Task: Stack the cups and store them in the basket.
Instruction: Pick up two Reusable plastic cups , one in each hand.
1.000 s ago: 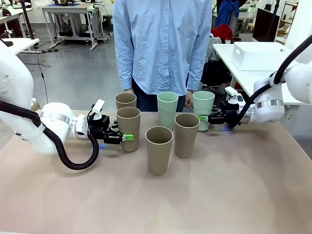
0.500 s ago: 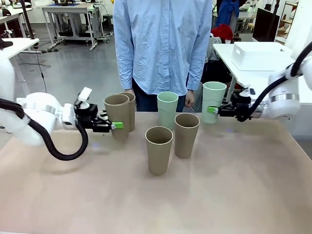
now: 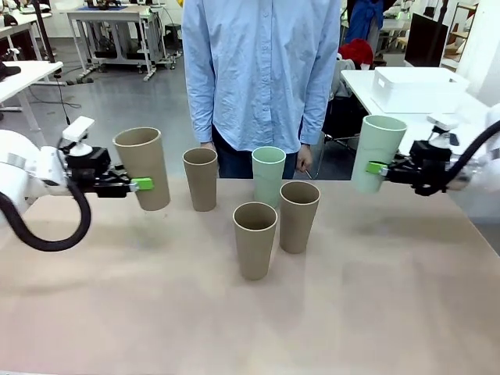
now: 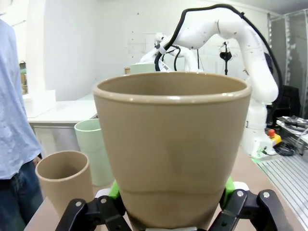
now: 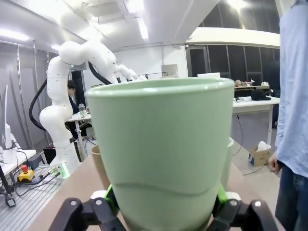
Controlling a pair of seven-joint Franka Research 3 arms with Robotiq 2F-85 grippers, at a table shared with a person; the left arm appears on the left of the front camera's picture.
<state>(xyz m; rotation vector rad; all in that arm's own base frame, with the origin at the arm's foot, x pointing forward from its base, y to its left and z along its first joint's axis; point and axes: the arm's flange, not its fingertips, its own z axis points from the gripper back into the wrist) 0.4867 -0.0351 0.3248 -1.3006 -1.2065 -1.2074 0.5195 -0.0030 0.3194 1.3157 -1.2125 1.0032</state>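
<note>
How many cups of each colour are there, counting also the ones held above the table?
Tan-brown cups: 4, one of them in the left gripper
Mint green cups: 2, one of them in the right gripper
Total: 6 cups

In the left wrist view we found the held tan cup [image 4: 172, 154] cut off by the bottom edge, sitting between the fingers [image 4: 114, 189] that gripped it. The mint cup [image 5: 168, 154] did likewise in the right wrist view. The left arm [image 3: 19, 168] and right arm [image 3: 469, 160] ran off the front view's sides.

The cups [image 3: 255, 238] look smooth and matte, like moulded plastic; the table top [image 3: 375, 312] is dull, faintly mottled.
</note>
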